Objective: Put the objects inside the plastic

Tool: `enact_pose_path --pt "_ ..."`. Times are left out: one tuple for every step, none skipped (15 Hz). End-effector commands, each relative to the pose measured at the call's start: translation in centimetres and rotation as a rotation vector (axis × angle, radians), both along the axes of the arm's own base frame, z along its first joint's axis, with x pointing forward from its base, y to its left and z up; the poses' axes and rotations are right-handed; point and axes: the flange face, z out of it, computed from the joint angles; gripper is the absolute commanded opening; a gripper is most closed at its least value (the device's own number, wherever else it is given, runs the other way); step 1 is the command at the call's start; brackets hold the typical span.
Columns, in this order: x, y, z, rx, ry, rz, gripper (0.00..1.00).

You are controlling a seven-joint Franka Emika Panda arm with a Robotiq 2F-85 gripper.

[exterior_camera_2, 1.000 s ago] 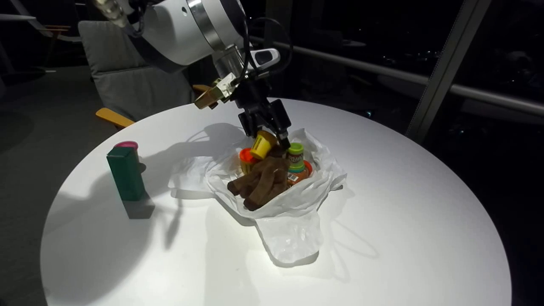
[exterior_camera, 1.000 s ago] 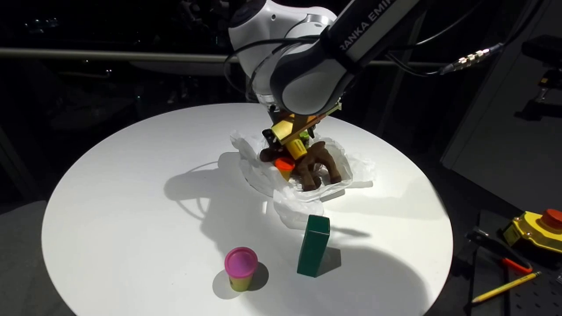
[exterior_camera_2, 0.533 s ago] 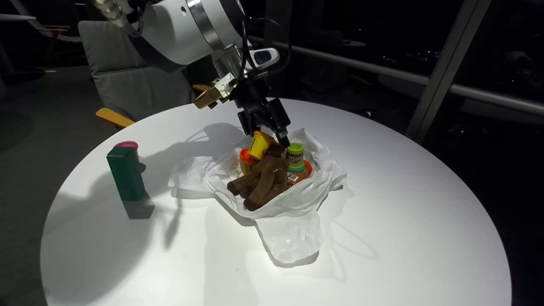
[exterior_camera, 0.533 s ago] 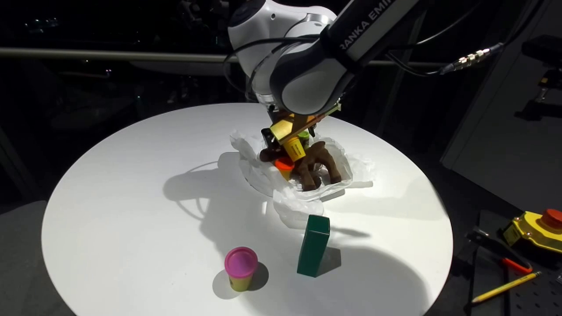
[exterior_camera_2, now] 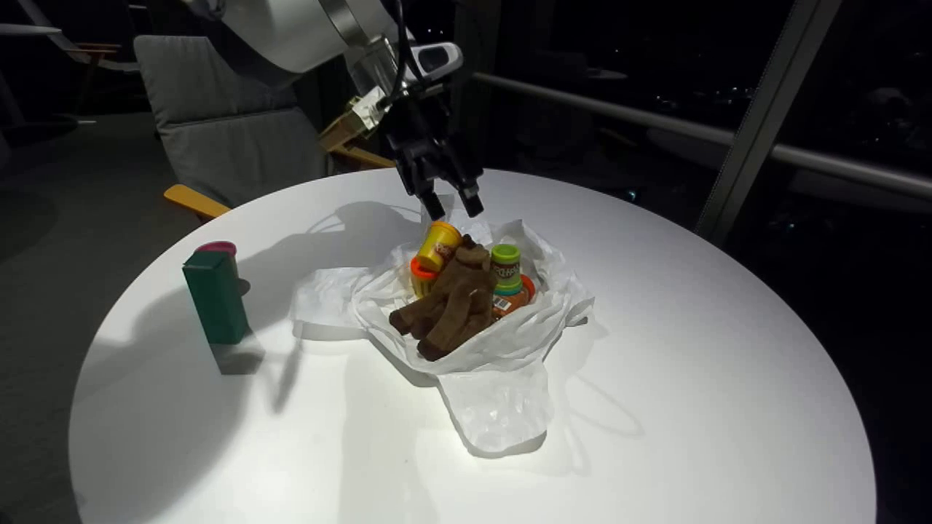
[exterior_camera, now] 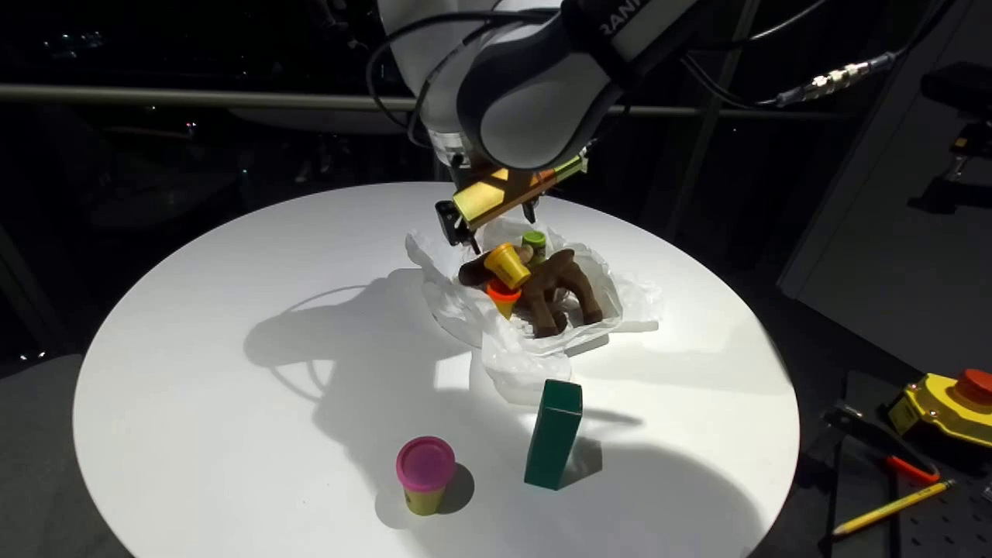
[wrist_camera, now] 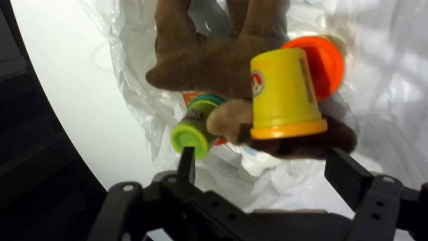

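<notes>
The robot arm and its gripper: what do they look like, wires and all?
The arm is rounded, mostly white, with dark bands; one carries cut-off white letters. Black cables loop beside it, one with a silvery connector. The gripper is black with two blocky fingers; a yellowish boxy piece sits close by.

Wrinkled, translucent white bag point(exterior_camera_2: 502, 367), open, containing a brown plush point(exterior_camera_2: 453, 306), tilted yellow tub point(exterior_camera_2: 439, 246), orange-lidded tub point(exterior_camera_2: 421, 279) and green-lidded tub point(exterior_camera_2: 506, 268). Outside the bag, a green block point(exterior_camera: 553, 435) and magenta-lidded cup point(exterior_camera: 425, 473) stand upright.
</notes>
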Motion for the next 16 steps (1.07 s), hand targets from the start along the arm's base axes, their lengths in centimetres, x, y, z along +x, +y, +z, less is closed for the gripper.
enact_pose_path --pt "0.7 4.6 5.9 -0.03 -0.082 0.084 1.0" --pt "0.9 6.0 6.9 -0.023 -0.093 0.114 1.0" --pt "1.0 7.1 7.3 -0.016 -0.094 0.142 1.0" --pt "1.1 8.1 7.8 -0.008 -0.098 0.16 1.0" --pt "1.1 8.8 7.7 0.013 -0.089 0.184 1.0" --pt "1.0 9.5 7.6 0.038 -0.078 0.212 1.0" --pt "1.0 10.0 7.4 0.057 -0.06 0.246 1.0" --pt "0.8 10.4 7.0 0.076 -0.042 0.285 1.0" --pt "0.8 10.8 6.7 0.095 -0.025 0.321 1.0" --pt "0.7 11.3 6.4 0.125 -0.011 0.366 1.0" --pt "0.6 11.7 6.0 0.148 0.005 0.406 1.0" --pt "0.5 12.1 5.4 0.177 0.025 0.449 1.0" --pt "0.3 12.5 5.0 0.206 0.05 0.485 1.0" --pt "0.0 12.7 4.4 0.237 0.081 0.521 1.0" --pt "-0.3 12.9 3.9 0.267 0.109 0.553 1.0" --pt "-0.7 13.0 3.5 0.3 0.134 0.585 1.0"
